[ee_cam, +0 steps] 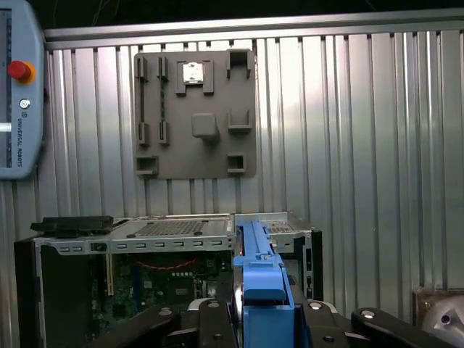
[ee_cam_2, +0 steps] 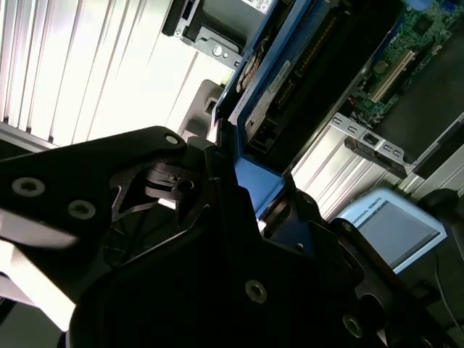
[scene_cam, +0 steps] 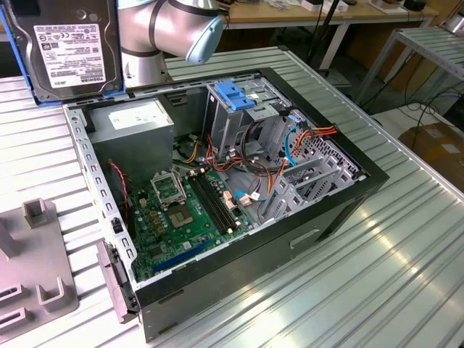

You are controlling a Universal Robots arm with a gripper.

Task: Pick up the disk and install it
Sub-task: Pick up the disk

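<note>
**Item: the disk (scene_cam: 69, 43).** Flat grey drive with a white label and a bright blue carrier rail. It is held in the air beyond the far corner of the computer case (scene_cam: 341, 210), at the exterior view's left of the arm (scene_cam: 167, 32). It touches neither the case nor the table (scene_cam: 377, 275). In the exterior view it stands upright with its label face towards the camera.

**Item: claw (ee_cam_2: 243, 185).** Single, black. In both wrist views it is clamped on the blue rail at one end of the disk, one finger on either side. The disk's long axis runs straight out from the claw, away from the wrist.

**Item: drive cage (scene_cam: 232, 123).** Bare metal, standing inside the case, with a blue latch (scene_cam: 235, 96) on top. By judgement this is where the disk goes.

**Governing relation.** The disk is already in the claw, so what counts is the way from disk to cage. The cage lies well apart, lower and towards the exterior view's right. In the first wrist view the rail points out over the open case.

**Also in the case:** power supply (scene_cam: 134, 123) and motherboard (scene_cam: 185, 217).

**On the table beside the case:** grey fixture plate (scene_cam: 32, 268).
</note>
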